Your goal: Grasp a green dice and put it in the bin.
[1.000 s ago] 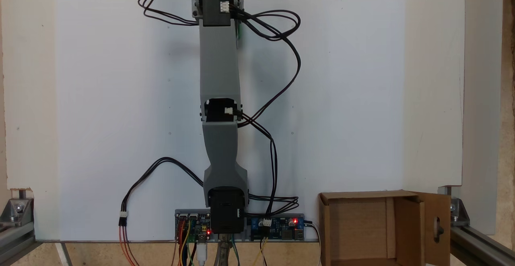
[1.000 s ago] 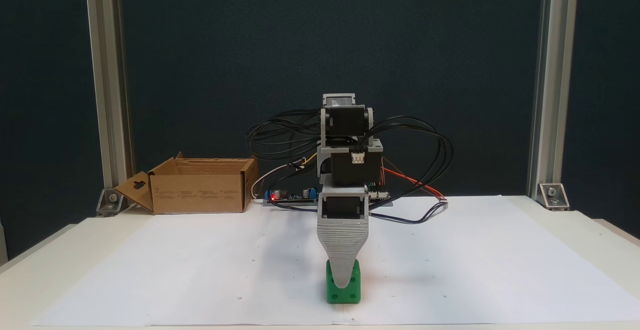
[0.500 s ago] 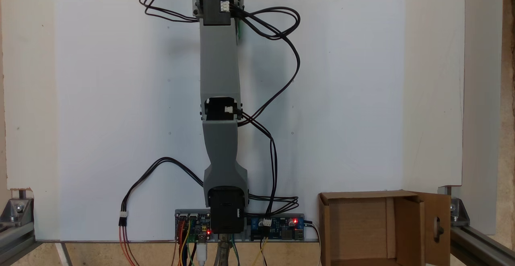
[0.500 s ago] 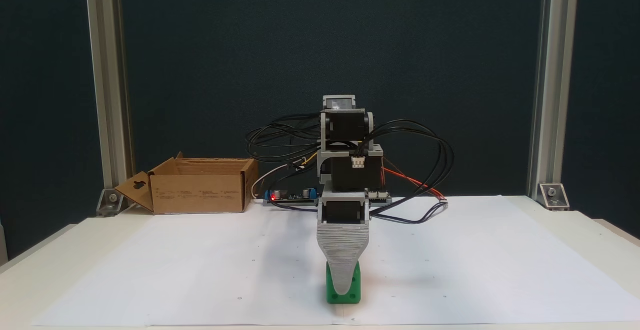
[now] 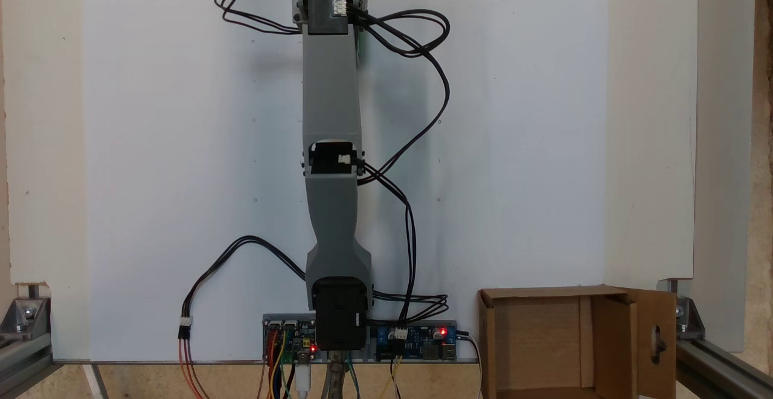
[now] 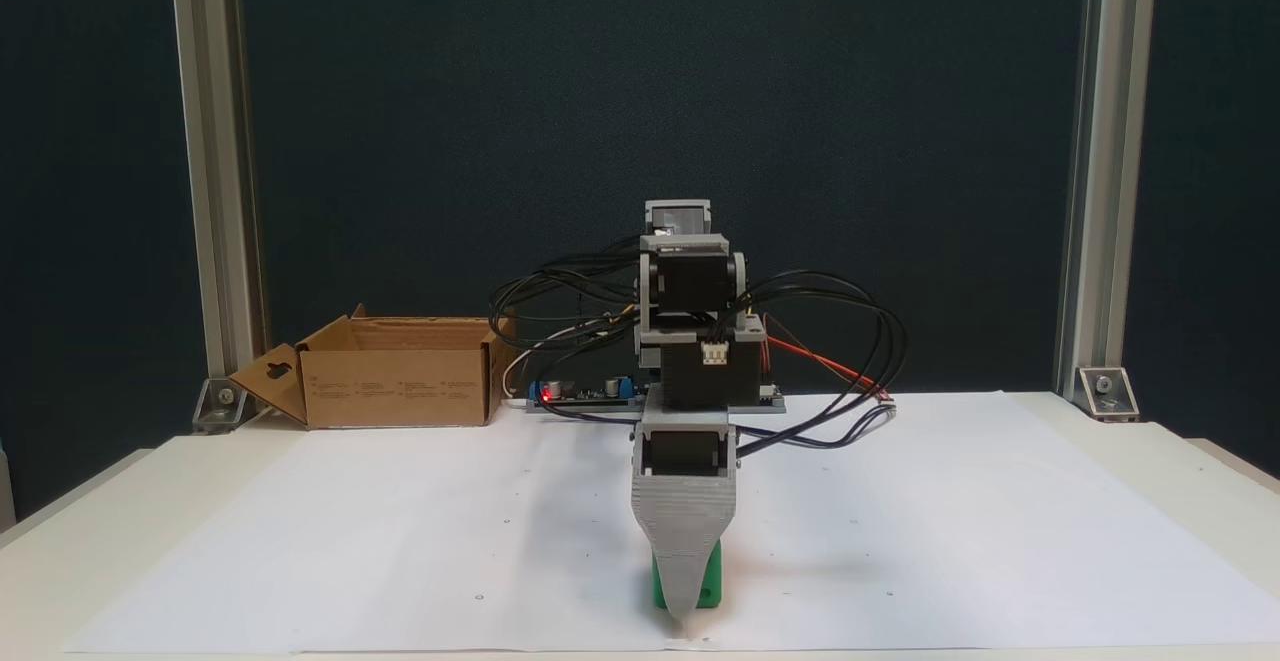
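In the fixed view facing the arm, the bin [image 6: 400, 381] is seen far left on the table [image 6: 80, 531], open side up, its keyhole flap splayed out to the left. White paper [image 6: 350, 541] is spread over the table. At centre, the arm [image 6: 690, 341] is stretched toward the near edge, and the fingers [image 6: 684, 613] are lowered tip-down over the green dice [image 6: 709, 581]. One finger is seen in front of the dice; whether the dice is gripped cannot be told. The dice sits flat and square to the camera; a cube, no long axis. Seen from above, a green sliver [image 5: 359, 46] is noted beside the wrist, and the bin [image 5: 537, 338] sits lower right.
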